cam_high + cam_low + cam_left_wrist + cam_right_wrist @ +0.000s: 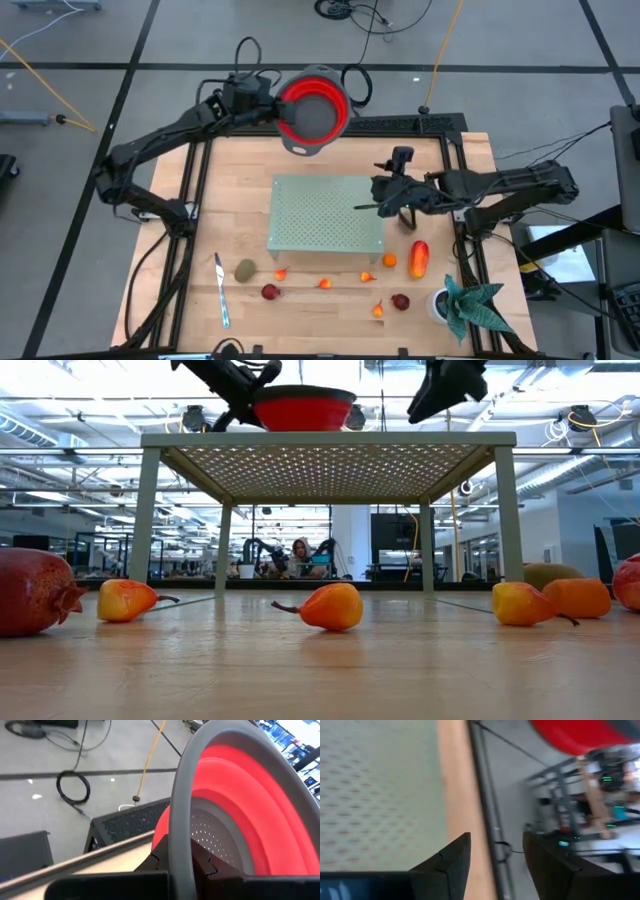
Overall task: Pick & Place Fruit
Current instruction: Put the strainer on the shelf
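Fruit: red-orange piece (418,257) lies lengthwise front-to-back; right hand (378,197) parted, empty.

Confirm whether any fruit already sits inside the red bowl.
No: the red collapsible bowl with grey perforated base looks empty from above, gripped by the left hand.

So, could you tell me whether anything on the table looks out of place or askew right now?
Mainly the red colander: the left tool holds it by its rim in the air past the table's far edge, resting on nothing. The fruit lies loose along the near edge, and the knife lies beside the kiwi.
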Controlling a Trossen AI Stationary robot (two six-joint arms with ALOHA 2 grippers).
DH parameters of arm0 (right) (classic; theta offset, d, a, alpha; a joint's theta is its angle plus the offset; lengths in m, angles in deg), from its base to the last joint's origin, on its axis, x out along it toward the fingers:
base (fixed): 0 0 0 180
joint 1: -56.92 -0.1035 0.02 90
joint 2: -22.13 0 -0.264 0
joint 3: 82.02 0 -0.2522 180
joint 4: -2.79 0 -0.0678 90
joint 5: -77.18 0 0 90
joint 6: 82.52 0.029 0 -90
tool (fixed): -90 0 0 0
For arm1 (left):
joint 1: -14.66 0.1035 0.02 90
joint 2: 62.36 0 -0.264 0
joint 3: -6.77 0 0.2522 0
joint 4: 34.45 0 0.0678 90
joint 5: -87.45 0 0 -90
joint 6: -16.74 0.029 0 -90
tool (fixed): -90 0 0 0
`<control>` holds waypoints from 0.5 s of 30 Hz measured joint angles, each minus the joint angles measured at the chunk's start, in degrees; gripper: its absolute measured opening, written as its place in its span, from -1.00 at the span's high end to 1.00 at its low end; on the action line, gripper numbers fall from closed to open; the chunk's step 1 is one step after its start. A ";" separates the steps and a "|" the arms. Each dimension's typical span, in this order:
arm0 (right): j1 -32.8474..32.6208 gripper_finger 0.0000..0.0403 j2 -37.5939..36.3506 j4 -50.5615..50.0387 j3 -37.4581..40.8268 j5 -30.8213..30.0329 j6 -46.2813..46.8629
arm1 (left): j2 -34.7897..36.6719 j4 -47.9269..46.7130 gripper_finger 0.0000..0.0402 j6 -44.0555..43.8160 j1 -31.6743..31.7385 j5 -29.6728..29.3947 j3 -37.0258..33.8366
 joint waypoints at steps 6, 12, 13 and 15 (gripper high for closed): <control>2.12 0.42 -1.29 -5.70 0.02 8.58 3.58 | 0.86 -2.81 0.94 -3.05 0.00 3.35 0.00; 3.74 0.86 -2.87 -7.26 0.02 16.30 3.69 | 0.84 -4.62 0.94 -5.34 -0.07 7.21 0.00; 4.05 0.92 -3.31 -7.40 0.02 17.89 3.68 | 0.84 -5.07 0.94 -5.56 -0.17 7.75 0.00; 4.78 0.97 -4.15 -7.68 0.02 20.80 3.70 | 0.84 -5.56 0.94 -6.27 -0.53 7.85 0.00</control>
